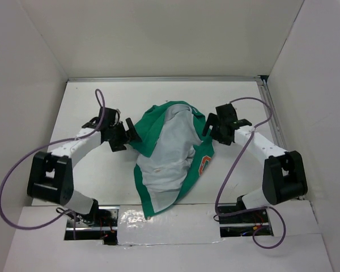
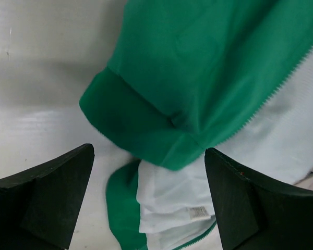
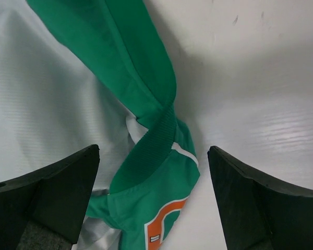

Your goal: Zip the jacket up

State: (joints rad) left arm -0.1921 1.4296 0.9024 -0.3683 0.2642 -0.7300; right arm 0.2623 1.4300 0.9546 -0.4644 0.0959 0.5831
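The green jacket (image 1: 158,122) lies unzipped in the middle of the table, its light grey lining (image 1: 173,153) facing up and an orange letter (image 1: 204,165) on its right front. My left gripper (image 1: 132,134) is open at the jacket's left edge. In the left wrist view the left gripper (image 2: 148,151) hangs over a folded green edge (image 2: 146,125) and lining with a small label (image 2: 198,211), gripping nothing. My right gripper (image 1: 209,126) is open at the upper right edge. In the right wrist view the right gripper (image 3: 154,150) straddles a ribbed green band (image 3: 151,151) above the orange letter (image 3: 164,221).
White walls enclose the white table (image 1: 96,102) on three sides. A metal rail (image 1: 270,113) runs along the table's right edge. Purple cables (image 1: 5,187) loop from both arms. A shiny strip (image 1: 158,226) covers the near edge between the arm bases.
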